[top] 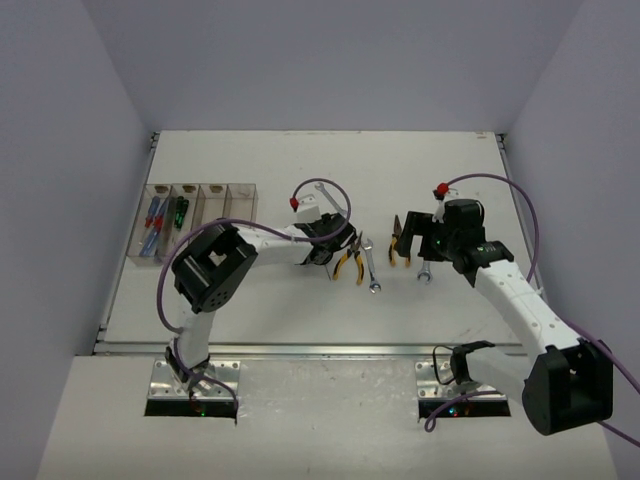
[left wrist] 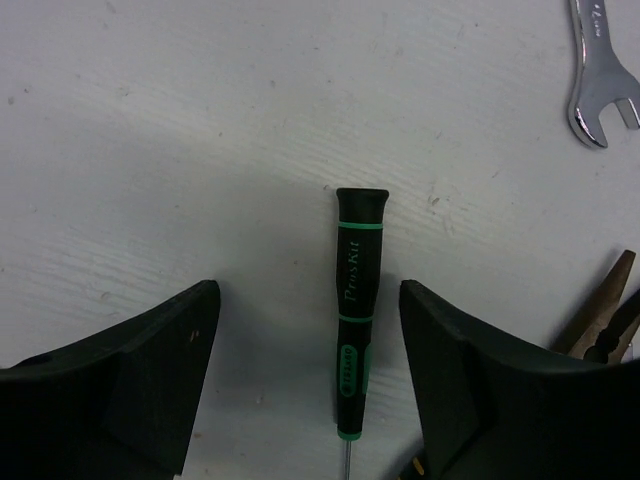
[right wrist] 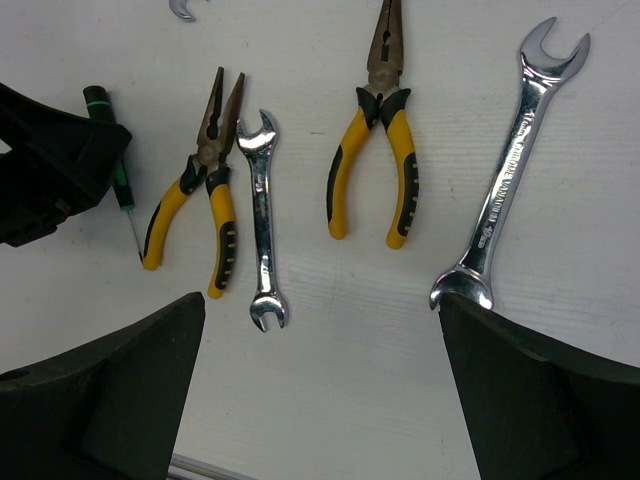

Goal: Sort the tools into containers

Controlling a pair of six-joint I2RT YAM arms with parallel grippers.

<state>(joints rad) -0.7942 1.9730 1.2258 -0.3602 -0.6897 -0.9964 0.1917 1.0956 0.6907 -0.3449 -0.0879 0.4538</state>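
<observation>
**Left gripper** (left wrist: 308, 320): jaws spread, nothing pinched. Your green-and-black screwdriver (left wrist: 355, 300) lies flat on the table (left wrist: 150, 120) between the two fingers (left wrist: 150, 390). Bare table shows on both sides of the handle, and it sits nearer the finger on the right of the wrist view. The handle cap points away from the wrist. An open-end wrench (left wrist: 595, 70) lies at upper right, with plier tips (left wrist: 597, 305) at the right edge.

**Right gripper** (right wrist: 320, 310): jaws wide, holding nothing. It hovers over the right pliers (right wrist: 375, 150) and long wrench (right wrist: 510, 170).

**Containers** (top: 240, 205): at the far left, well apart from both grippers. Blue and red screwdrivers (top: 152, 225) are in the leftmost bin, and a green one (top: 180, 213) is in the second.
</observation>
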